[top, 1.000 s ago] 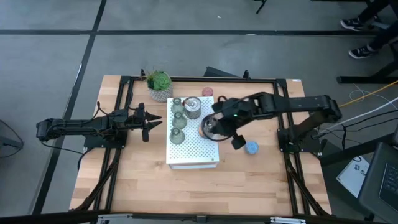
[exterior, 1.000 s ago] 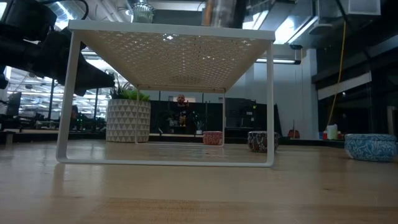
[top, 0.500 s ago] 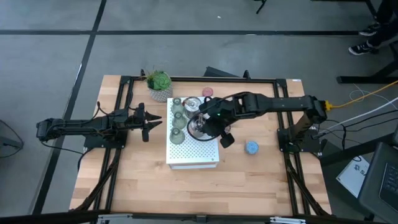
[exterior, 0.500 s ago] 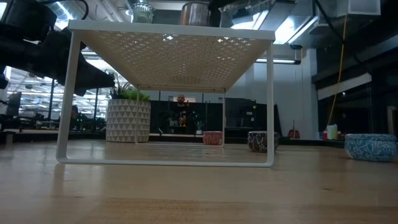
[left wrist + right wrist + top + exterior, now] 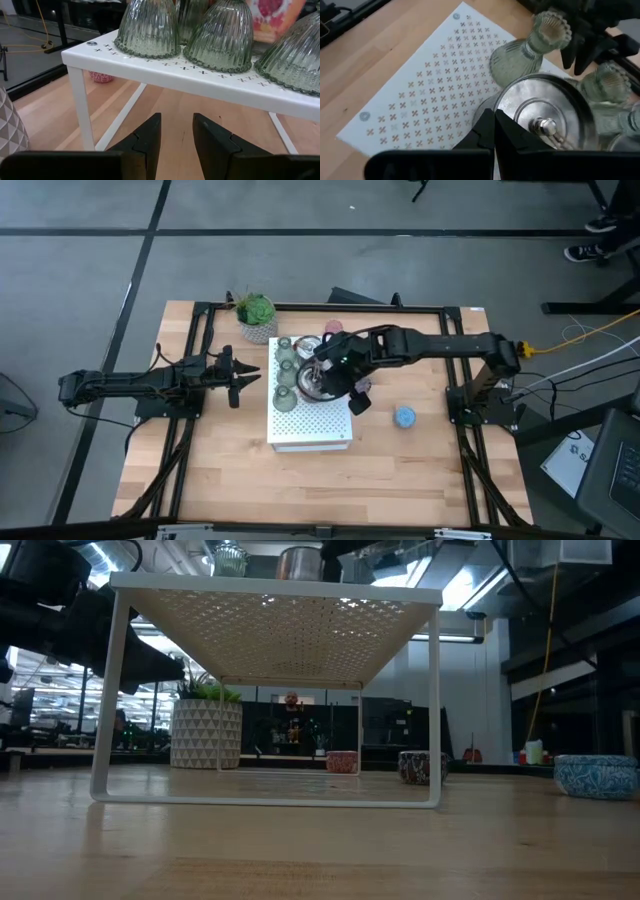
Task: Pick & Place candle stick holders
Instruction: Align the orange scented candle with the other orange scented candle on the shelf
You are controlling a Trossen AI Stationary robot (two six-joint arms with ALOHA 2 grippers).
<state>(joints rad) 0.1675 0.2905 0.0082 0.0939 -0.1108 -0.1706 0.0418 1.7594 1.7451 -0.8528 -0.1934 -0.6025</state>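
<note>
A: Where's the round silvery metal candle stick holder [image 5: 318, 378]?

B: Centre of the high view, on the white perforated box [image 5: 310, 420], right pincer [image 5: 494, 131] clamped on its rim.

A: Handling?

B: Probably rigid, slick; rim grip suits. Left pincer [image 5: 176, 131] waits narrowly parted, frame left.

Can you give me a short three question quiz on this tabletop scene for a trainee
1. True or false: the right gripper is shut on the silvery metal holder.
2. How many green glass holders stand on the white perforated box? A two, B three, C five.
3. Which holder lies on the wooden table to the box's right?

Key: 1 true; 2 B; 3 the blue holder.
</note>
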